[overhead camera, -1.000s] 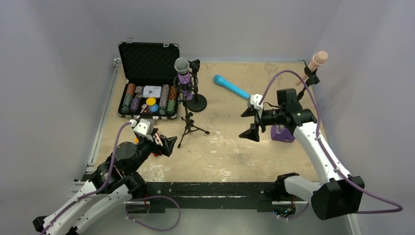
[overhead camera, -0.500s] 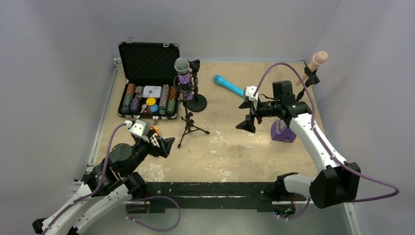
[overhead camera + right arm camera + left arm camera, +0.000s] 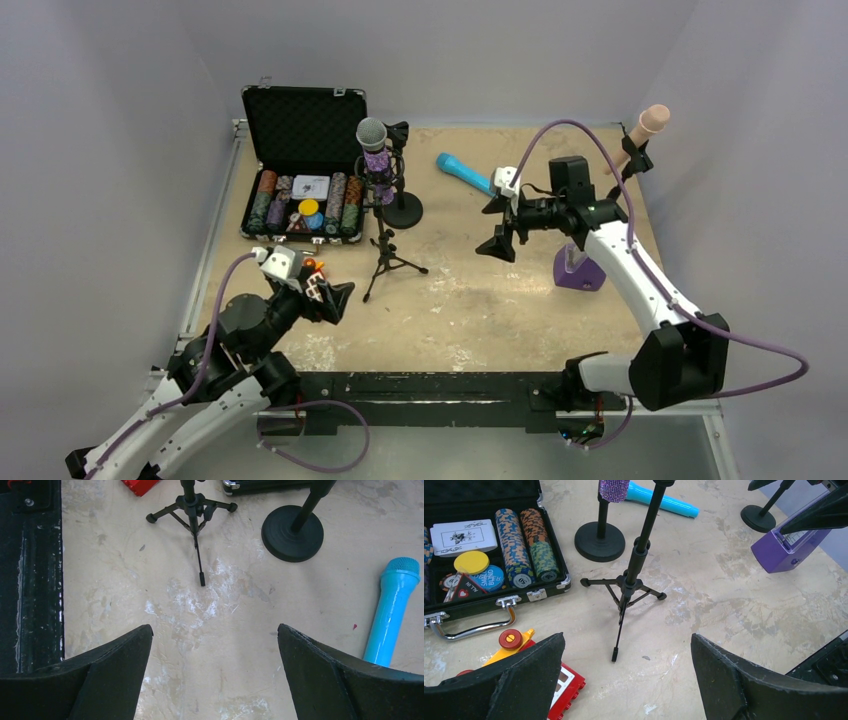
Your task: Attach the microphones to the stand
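Your left pincer [image 3: 325,288] hangs well above the near left of the desk [image 3: 480,300], jaws spread wide with nothing between them. Just beside it lies a red and yellow toy [image 3: 566,690], partly covered by a finger in the left wrist view. Your right pincer [image 3: 492,228] is equally wide and empty, hovering right of centre.

The blue microphone [image 3: 463,174] lies flat on the desk at the far middle. From above, the right pincer hides its near end, and in the right wrist view [image 3: 392,610] a finger covers its handle. The glittery purple microphone [image 3: 376,152] stands upright in the tripod stand's mount. The left wrist view shows only its lower end, cut off by the top edge. The round-base stand is just beyond it, and their upper parts overlap from above. The pink microphone [image 3: 645,125] leans in a clip at the far right, its stand hidden behind the right arm. An open poker chip case [image 3: 300,130] sits far left, and a purple wedge-shaped box [image 3: 578,272] sits under the right arm.
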Available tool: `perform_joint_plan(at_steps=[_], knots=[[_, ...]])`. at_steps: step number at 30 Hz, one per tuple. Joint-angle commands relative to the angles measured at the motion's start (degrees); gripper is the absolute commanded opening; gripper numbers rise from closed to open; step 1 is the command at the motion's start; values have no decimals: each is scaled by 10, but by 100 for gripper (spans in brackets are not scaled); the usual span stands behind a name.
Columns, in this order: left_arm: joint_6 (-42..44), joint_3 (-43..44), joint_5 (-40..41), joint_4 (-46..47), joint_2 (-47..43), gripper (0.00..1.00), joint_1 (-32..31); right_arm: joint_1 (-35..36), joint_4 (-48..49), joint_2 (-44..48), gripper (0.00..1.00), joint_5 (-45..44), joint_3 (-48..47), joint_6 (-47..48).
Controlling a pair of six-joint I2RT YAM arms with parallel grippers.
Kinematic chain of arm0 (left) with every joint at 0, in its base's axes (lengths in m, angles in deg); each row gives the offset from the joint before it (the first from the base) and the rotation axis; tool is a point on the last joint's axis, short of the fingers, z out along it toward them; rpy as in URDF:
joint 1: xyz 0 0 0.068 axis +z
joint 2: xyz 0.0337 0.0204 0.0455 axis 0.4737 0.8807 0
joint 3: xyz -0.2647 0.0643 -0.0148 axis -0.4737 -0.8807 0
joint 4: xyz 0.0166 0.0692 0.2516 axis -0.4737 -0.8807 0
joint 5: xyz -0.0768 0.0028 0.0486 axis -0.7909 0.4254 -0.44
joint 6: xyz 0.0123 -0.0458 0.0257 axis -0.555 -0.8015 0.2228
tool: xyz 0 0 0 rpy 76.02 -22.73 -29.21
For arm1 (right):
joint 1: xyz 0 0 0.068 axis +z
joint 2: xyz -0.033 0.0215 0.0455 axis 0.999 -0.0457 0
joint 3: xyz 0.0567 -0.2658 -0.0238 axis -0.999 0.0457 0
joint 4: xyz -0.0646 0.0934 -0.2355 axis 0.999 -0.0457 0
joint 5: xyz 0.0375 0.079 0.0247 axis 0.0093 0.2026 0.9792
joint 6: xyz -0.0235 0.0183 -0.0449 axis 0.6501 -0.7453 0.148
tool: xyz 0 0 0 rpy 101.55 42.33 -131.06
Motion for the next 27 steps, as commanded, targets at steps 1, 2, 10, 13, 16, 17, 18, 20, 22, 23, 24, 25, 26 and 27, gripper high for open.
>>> perform_joint_plan(at_steps=[1, 2, 10, 13, 16, 17, 18, 20, 22, 23, 24, 25, 26, 27], knots=[[-9, 25, 0, -1, -8, 99, 4, 7, 25, -8, 99, -10, -33, -12], [-9, 25, 0, -3, -8, 100, 4, 7, 26, -10, 99, -10, -34, -13], [-10, 27, 2, -9, -14, 99, 4, 9, 30, -24, 99, -11, -44, -21], [-10, 28, 2, -10, -15, 99, 4, 11, 34, -25, 99, -13, -45, -22], [-10, 28, 2, -11, -16, 100, 4, 11, 35, -28, 99, -14, -47, -24], [-10, 28, 3, -12, -17, 100, 4, 12, 36, -29, 99, -15, -47, -24], [-10, 28, 3, -11, -16, 100, 4, 12, 37, -30, 99, -15, -47, -25], [-11, 28, 2, -12, -17, 100, 4, 12, 38, -33, 99, -15, -48, -26], [-12, 28, 2, -13, -18, 100, 4, 12, 38, -36, 99, -15, -50, -27], [-11, 29, 3, -13, -18, 100, 4, 12, 39, -37, 99, -15, -51, -28], [-11, 29, 3, -13, -18, 99, 4, 13, 39, -39, 99, -15, -52, -28], [-11, 29, 3, -14, -18, 99, 4, 13, 38, -41, 99, -15, -53, -29], [-11, 29, 4, -14, -19, 100, 4, 13, 39, -42, 99, -15, -53, -30], [-11, 29, 3, -14, -19, 100, 4, 13, 39, -43, 99, -15, -54, -32]])
